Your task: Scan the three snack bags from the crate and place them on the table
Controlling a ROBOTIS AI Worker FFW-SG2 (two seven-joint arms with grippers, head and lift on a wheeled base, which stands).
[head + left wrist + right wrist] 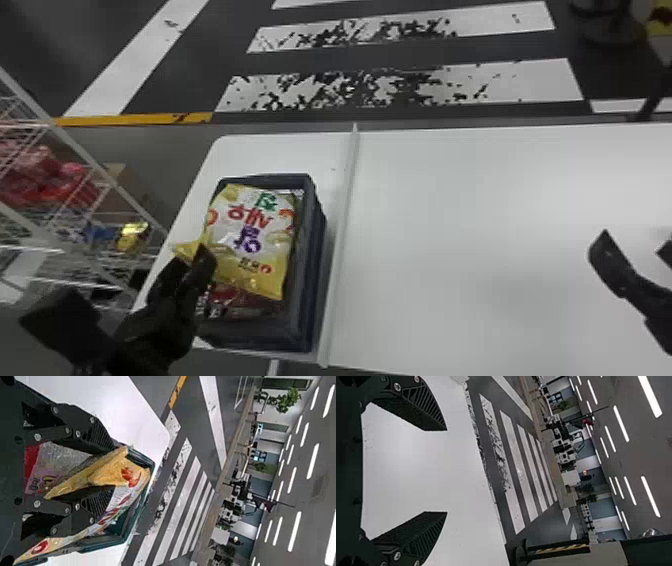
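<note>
Wire rack (pixel 85 152): stood at left, held red packages (pixel 65 182) | White floor stripes (pixel 540 82): lay in series | Yellow line (pixel 135 119): marked floor | Ceiling lights (pixel 294 531): were lit

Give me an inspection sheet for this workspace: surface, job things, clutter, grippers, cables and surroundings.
Surface: white table, crossed by a light strip.
Job's things: dark crate left of the strip; yellow-and-white snack bag on top inside, dark red packaging partly beneath it.
Clutter: nothing seen.
Grippers: left gripper at the yellow-and-white bag's edge; right gripper open above the table's right part.
Cables: nothing seen.
Surroundings: wire rack with red packages at left; striped floor beyond the table.
</note>
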